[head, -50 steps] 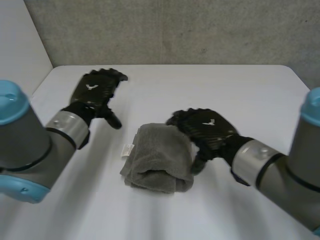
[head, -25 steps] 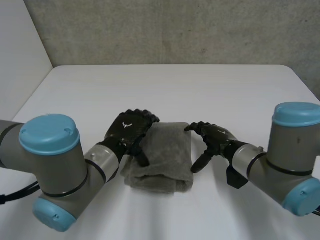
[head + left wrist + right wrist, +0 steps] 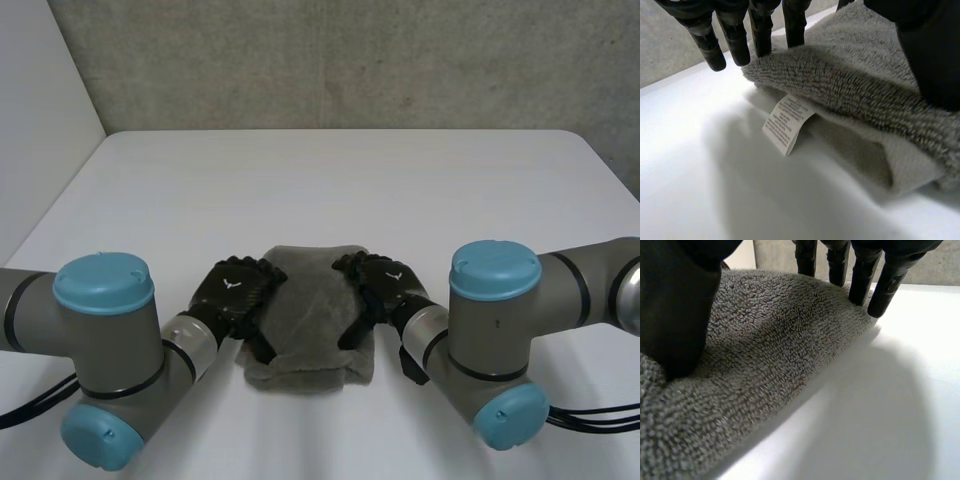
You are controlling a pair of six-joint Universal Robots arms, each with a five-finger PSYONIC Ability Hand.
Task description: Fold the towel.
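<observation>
Head view, left side: the left arm (image 3: 105, 330) reaches in over the white desk (image 3: 420, 180) and ends in the left hand (image 3: 235, 290), which lies against the left edge of the towel (image 3: 310, 310). Left wrist view: this hand is apart. Its fingers (image 3: 735, 35) are straight, with the tips at the far part of the towel's left edge, and its thumb (image 3: 930, 50) presses down on the top layer. Nothing is clamped between them. A white label (image 3: 787, 122) hangs out from between the towel's layers on this edge, just beside the fingertips, and touches the desk.

Centre: the grey towel lies folded into a compact stack of layers on the near middle of the desk, between the two hands.

Right side: the right hand (image 3: 385, 285) lies against the right edge of the towel, opposite the left hand. Right wrist view: this hand is apart as well. Its straight fingers (image 3: 860, 280) touch the far part of the right edge, and its thumb (image 3: 675, 315) bears on the top surface. The right arm (image 3: 500, 310) extends from the near right.
</observation>
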